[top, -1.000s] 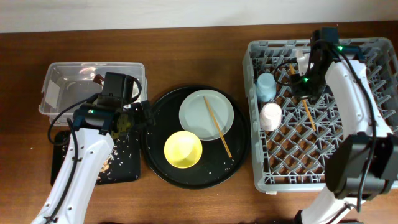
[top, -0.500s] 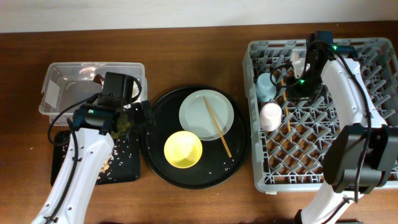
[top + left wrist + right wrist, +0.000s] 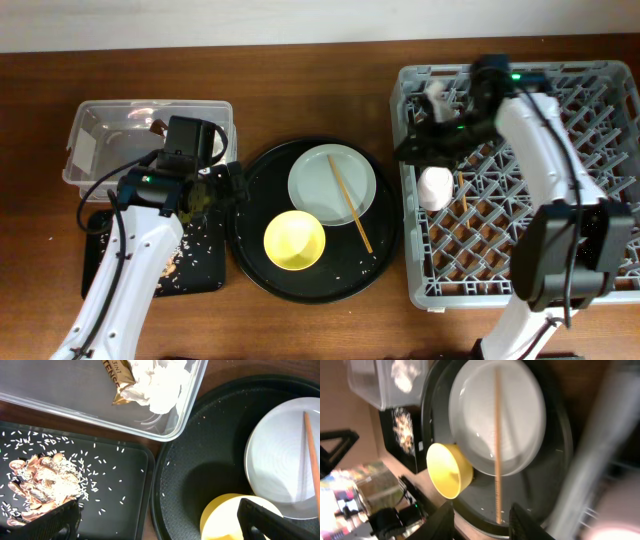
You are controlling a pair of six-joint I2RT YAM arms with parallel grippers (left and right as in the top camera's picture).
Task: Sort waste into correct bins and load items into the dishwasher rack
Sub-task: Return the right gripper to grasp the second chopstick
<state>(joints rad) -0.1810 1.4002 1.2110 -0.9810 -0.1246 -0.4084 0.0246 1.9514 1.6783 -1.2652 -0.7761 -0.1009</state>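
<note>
Waste looks sorted.
- The crumpled white paper tissues (image 3: 157, 382) and the brown-and-gold crinkled wrapper (image 3: 117, 375) are in the clear plastic rectangular tub (image 3: 192, 395), ahead of the left end effector (image 3: 157, 512).
- The beige flaky food scraps (image 3: 37, 482) are piled in the shallow black rectangular tray (image 3: 115, 490), right by one of its fingers. Loose grains are scattered around them inside the tray.

Loading is roughly half done, I'd say.
- In the rack: the small pink cup (image 3: 434, 187) sits just beside the right end effector (image 3: 482, 517). One wooden chopstick (image 3: 462, 195) lies on the lattice next to that cup. Both are inside the large square grey plastic dishwasher rack (image 3: 520, 260).
- The light-blue cup isn't visible. It may be under the right arm, but I cannot tell.
- Not yet loaded: the round pale white plate (image 3: 320, 180), the second wooden chopstick (image 3: 350, 205) lying across it, and the yellow bowl (image 3: 294, 240). All three are on the large round black tray (image 3: 375, 265), between the two end effectors.

Left end effector: jaws wide apart, nothing between them. It hovers over the seam between the rectangular tray and the round tray, with the bowl near its other finger.

Right end effector: it sits at the rack's edge nearest the round tray. The wrist view is blurred, but the jaws read as apart with nothing clamped, and it looks out at the plate and chopstick.

Everything sits on a brown wooden surface (image 3: 300, 330).
</note>
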